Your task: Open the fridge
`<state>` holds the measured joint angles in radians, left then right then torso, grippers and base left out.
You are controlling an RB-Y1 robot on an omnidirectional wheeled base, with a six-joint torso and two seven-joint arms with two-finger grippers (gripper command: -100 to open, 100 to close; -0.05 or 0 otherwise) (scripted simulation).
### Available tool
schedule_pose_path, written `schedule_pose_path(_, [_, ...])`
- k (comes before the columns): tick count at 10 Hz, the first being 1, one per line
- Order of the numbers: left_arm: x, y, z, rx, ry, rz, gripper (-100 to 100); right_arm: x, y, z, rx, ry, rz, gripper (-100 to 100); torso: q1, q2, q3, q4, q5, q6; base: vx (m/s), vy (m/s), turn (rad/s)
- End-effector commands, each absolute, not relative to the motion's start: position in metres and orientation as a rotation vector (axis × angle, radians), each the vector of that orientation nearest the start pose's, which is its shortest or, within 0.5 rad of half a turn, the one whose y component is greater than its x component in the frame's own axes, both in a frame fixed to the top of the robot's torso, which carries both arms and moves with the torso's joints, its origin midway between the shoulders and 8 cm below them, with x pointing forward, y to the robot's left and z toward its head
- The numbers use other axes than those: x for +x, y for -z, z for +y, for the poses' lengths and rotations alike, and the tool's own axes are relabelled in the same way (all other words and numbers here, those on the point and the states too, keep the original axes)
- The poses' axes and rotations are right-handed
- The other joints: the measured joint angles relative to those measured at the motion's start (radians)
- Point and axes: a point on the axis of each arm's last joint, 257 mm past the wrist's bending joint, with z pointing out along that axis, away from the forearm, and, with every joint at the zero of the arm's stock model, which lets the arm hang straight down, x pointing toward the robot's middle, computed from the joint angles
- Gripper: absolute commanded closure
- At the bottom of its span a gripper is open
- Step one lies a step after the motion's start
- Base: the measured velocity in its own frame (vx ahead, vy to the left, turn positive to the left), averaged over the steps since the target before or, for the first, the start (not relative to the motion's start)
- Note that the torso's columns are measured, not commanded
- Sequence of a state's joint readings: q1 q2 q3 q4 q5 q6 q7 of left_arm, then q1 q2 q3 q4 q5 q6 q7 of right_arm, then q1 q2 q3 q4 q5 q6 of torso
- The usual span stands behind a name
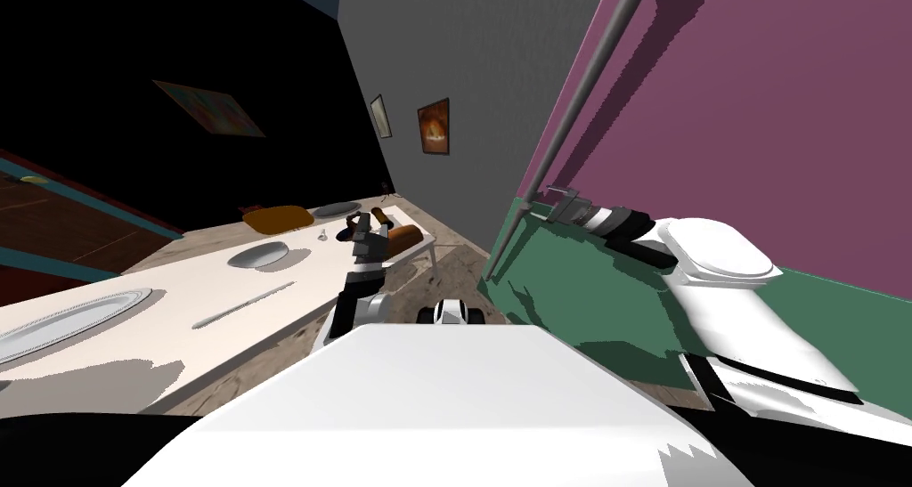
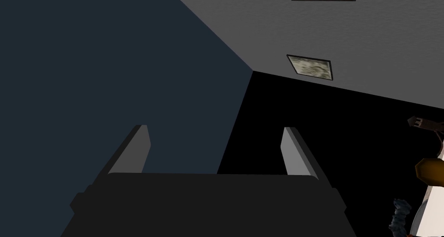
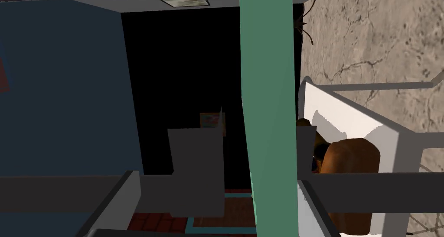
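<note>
Green lower fridge (image 1: 614, 304) door stands right of me, purple above. Right wrist view adds: right gripper (image 3: 217, 178) unclenched, door edge seen between its fingers. Left gripper (image 2: 214, 132) released, over white table (image 1: 160, 330) with plate (image 1: 258, 255).

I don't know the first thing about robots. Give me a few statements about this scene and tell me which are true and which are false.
1. The right gripper is up at the fridge. True.
2. The left gripper holds a cup. False: its fingers are open with nothing between them.
3. The fridge is all white. False: it is purple above and green below.
4. A plate lies on the long white table. True.
5. The right gripper's fingers are open, one on each side of a green edge. True.
</note>
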<state>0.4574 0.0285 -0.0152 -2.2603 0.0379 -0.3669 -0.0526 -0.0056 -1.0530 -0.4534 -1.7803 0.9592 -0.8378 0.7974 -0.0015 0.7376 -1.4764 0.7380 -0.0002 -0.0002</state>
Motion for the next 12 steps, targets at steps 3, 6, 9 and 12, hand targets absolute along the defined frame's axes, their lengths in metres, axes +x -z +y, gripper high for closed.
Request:
schedule_pose_path(3, [0.373, -0.003, 0.275, -0.733, 1.282, 0.709, 0, 0.462, -0.083, -0.354, -1.455, 0.694, 0.73, -100, 0.0, -0.001, -0.001, 0.0, 0.0, -0.002, 0.035, 0.052, -0.014])
schedule_pose_path(6, [0.373, -0.003, 0.275, -0.733, 1.282, 0.709, 0, 0.452, -0.076, -0.332, -1.476, 0.632, 0.688, 100, 0.005, -0.004, -0.003, -0.001, 0.003, -0.005, -0.045, 0.001, -0.007])
schedule_pose_path(9, [0.373, -0.003, 0.275, -0.732, 1.282, 0.709, 0, 0.43, -0.079, -0.291, -1.501, 0.531, 0.586, 100, 0.002, 0.01, 0.007, 0.003, 0.0, 0.0, -0.309, -0.046, 0.111])
schedule_pose_path(12, [0.373, -0.003, 0.275, -0.732, 1.282, 0.709, 0, 0.411, -0.081, -0.262, -1.518, 0.458, 0.507, 100, 0.001, -0.004, -0.002, -0.001, 0.0, 0.001, -0.275, -0.02, 0.064])
